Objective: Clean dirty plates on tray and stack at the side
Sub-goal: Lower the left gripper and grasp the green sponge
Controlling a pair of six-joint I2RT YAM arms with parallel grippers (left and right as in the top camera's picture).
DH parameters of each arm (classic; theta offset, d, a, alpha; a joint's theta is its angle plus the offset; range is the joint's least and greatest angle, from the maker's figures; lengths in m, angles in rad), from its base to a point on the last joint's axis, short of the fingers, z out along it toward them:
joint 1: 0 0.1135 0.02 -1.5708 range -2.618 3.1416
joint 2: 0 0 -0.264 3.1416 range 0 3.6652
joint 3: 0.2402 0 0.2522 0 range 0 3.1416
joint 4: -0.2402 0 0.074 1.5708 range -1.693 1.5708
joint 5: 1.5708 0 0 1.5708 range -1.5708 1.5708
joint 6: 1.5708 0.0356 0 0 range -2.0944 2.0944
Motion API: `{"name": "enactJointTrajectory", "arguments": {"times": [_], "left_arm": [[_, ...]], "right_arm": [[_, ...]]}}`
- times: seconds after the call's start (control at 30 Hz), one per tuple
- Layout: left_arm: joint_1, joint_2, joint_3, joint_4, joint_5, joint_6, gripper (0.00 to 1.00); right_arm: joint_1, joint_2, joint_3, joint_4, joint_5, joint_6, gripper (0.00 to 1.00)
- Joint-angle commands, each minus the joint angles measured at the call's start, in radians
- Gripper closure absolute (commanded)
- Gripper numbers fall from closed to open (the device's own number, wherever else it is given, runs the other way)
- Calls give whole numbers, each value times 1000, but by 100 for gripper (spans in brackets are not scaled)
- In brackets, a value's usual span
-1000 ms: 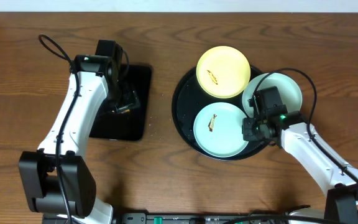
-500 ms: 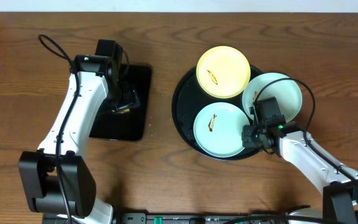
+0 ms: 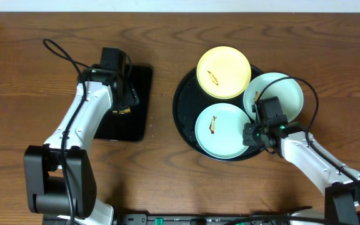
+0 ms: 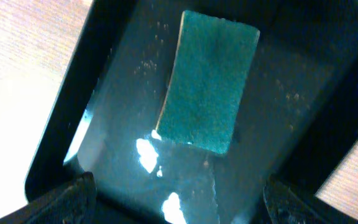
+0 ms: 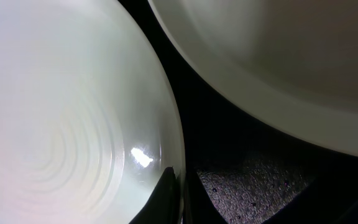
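While the three plates lie unstacked on the round tray, centre-right: left gripper, spread wide and empty, poised above the sponge in the rectangular tray, likely to fetch it. Right gripper straddles the lower mint plate at its rim, probably to steady it; whether it pinches cannot be told.

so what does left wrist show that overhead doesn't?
Left wrist only: the green face of a sponge lying flat in the glossy rectangular tray, with the left gripper open above it, fingertips wide apart.
Overhead only: the round black tray holding the yellow plate, the front mint plate and the right mint plate, plus the right gripper at the front mint plate's right edge.
Both: the rectangular tray, with the left gripper over it.
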Motion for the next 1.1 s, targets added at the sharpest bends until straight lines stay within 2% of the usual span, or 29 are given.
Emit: {"name": "enactJointTrajectory", "arguments": {"times": [0.0, 0.37, 0.57, 0.63, 0.7, 0.77, 0.97, 1.0, 1.07], "left_arm": [[3, 1, -42, 56, -47, 0, 13], [3, 35, -166, 267, -47, 53, 14], [3, 123, -201, 372, -46, 132, 15], [3, 150, -201, 365, -46, 132, 25], [3, 158, -201, 343, -46, 132, 40], [2, 154, -201, 310, -43, 131, 47], [3, 124, -200, 193, 68, 131, 52], [3, 121, -200, 181, 89, 131, 52], [3, 111, -196, 154, 126, 131, 43]], "right_arm": [[6, -8, -5, -8, 8, -8, 99], [6, -8, -5, -3, 8, -8, 93], [6, -8, -5, -1, 7, -8, 91], [6, -8, -5, -1, 8, -8, 91], [6, -8, -5, -1, 8, -8, 90], [6, -8, -5, 0, 7, -8, 89], [6, -8, -5, 0, 7, -8, 86], [6, -8, -5, 0, 7, -8, 85], [6, -8, -5, 0, 7, -8, 84]]}}
